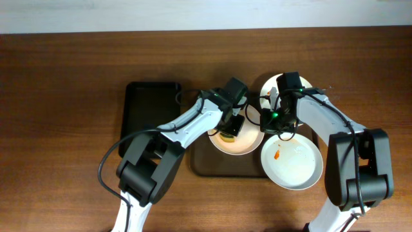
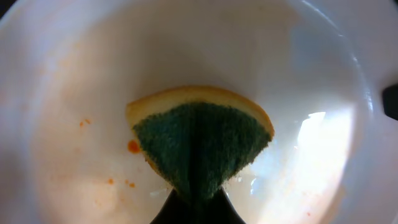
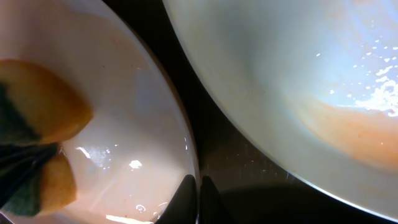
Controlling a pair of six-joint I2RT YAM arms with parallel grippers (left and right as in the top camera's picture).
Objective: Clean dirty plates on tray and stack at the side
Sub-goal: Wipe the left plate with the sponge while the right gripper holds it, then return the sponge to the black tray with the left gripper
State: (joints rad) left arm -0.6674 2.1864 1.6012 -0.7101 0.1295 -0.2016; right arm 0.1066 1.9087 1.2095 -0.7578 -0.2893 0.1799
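A dark-brown wooden worktop point(image 1: 64, 77) with lengthwise grain is seen from above. It is bounded at the far edge by a pale strip point(image 1: 193, 13) (whether wall or floor cannot be told). Left of centre a black tray point(image 1: 151, 106) lies on the wood. Just beside it, to the right, the brown tray point(image 1: 219, 166) is largely covered by three white plates.

The middle plate point(image 1: 248, 143) is set on the tray's left half, and faint orange specks point(image 2: 132, 147) are scattered over its wet, glossy surface. The left tool point(image 2: 198, 204) is closed on a sponge point(image 2: 202, 146), yellow with a green scouring face, which is held folded against that plate.

The near plate point(image 1: 296, 169) is placed at the tray's front right corner, overhanging the rim, and an orange smear point(image 1: 277, 154) is carried on its left part. The far plate point(image 1: 266, 90) is half hidden beneath the right arm point(image 1: 322, 113).

The right tool point(image 3: 199, 196) is seen fully closed. Its tips are down at the middle plate's rim, by the dark strip of tray between two plates. Whether the rim is pinched cannot be told.
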